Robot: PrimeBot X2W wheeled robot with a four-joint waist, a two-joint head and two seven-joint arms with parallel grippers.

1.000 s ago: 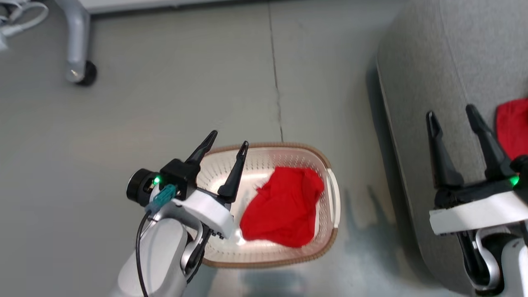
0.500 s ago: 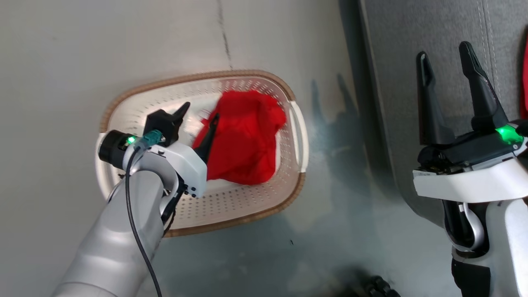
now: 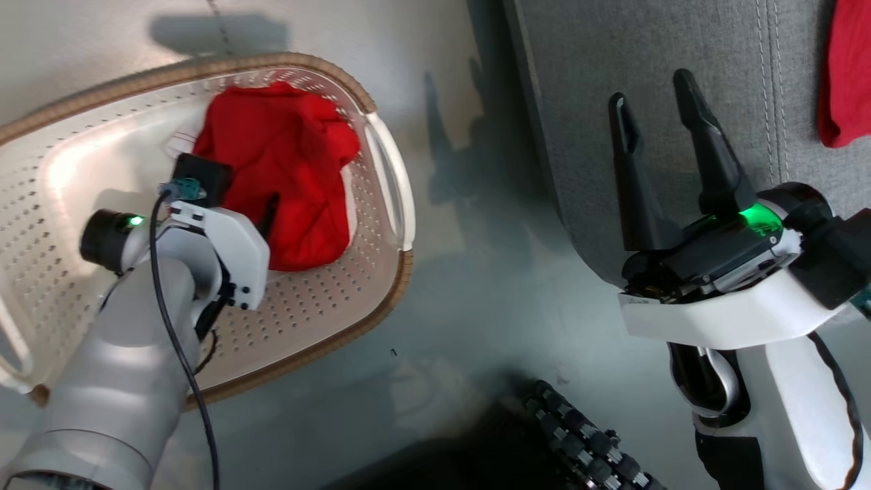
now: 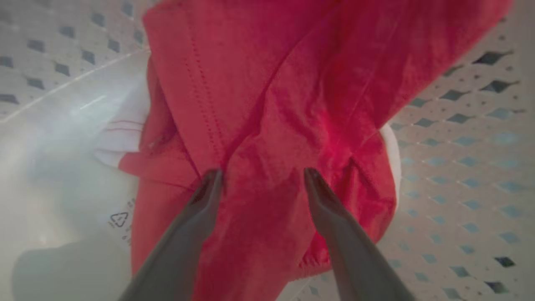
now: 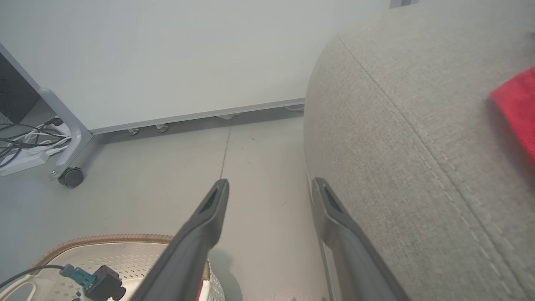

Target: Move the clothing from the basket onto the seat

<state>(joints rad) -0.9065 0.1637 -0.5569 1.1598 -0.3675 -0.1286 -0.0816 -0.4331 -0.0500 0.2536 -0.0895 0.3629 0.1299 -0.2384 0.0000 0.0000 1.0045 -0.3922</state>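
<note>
**Left gripper down on the garment left in the basket**

Head view. Leans in closer than a second ago, so brings the basket (image 3: 272, 62) up large at the left: a shift of the camera, not of the basket. Shows the left gripper (image 3: 238, 196) lowered from above the rim onto the red garment (image 3: 292, 136) lying in the basket's right half. Shows the right gripper (image 3: 650, 92) parked over the edge of the seat (image 3: 612, 41), spread wide, holding nothing. Finds a second red garment (image 3: 847, 75) already on the seat, far right.

Left wrist view. Confirms both fingers (image 4: 196, 217) spread wide, tips seemingly touching the wrinkled red cloth, nothing pinched yet. Catches white trim (image 4: 121, 138) at the cloth's left edge and perforated basket walls around it. Reads, as a judgement, as about half done: calls next for closing on a fold, then a lift across to the seat.

Right wrist view. Looks along open, empty fingers to smooth pale-grey floor (image 5: 167, 179) with one seam, a white wall panel (image 5: 167, 50), a castered frame leg (image 5: 71, 177) and cables (image 5: 21, 142) at the left, grey woven upholstery with a stitched seam at the right.
</note>
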